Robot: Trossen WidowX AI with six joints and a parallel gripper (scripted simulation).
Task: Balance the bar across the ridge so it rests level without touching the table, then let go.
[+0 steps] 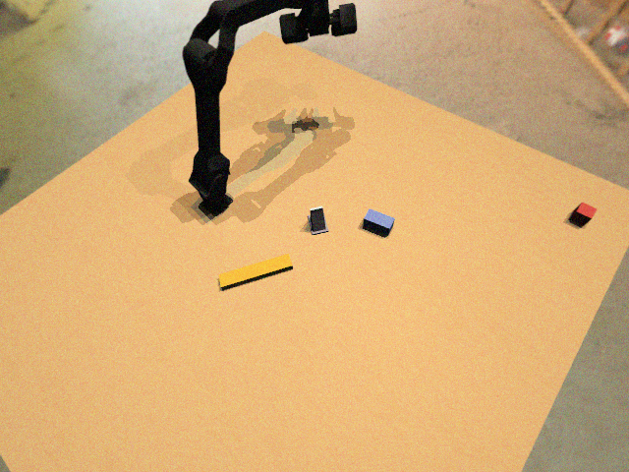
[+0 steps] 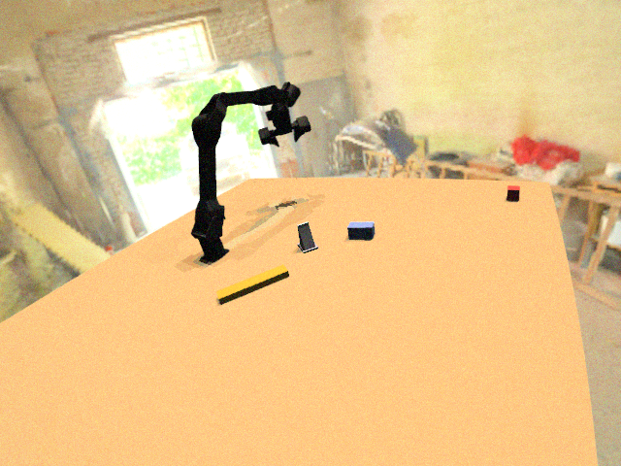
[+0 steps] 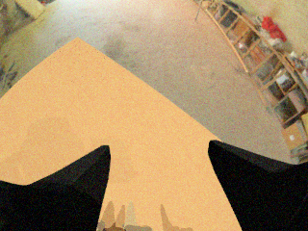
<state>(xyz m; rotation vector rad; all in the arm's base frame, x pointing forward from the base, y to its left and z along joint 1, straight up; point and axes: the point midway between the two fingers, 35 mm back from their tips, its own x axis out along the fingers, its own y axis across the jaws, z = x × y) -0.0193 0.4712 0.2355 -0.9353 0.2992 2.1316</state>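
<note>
The yellow bar lies flat on the table, in front of the arm's base. The ridge, seemingly the small dark grey piece with a pale narrow top edge and a pale foot, stands behind and to the right of the bar, apart from it. My gripper is open and empty, high above the far part of the table, well away from the bar and the ridge. The wrist view shows neither of them.
A blue block stands just right of the ridge. A red cube is far off at the right, near the table edge. The arm's shadow falls on the table behind the ridge.
</note>
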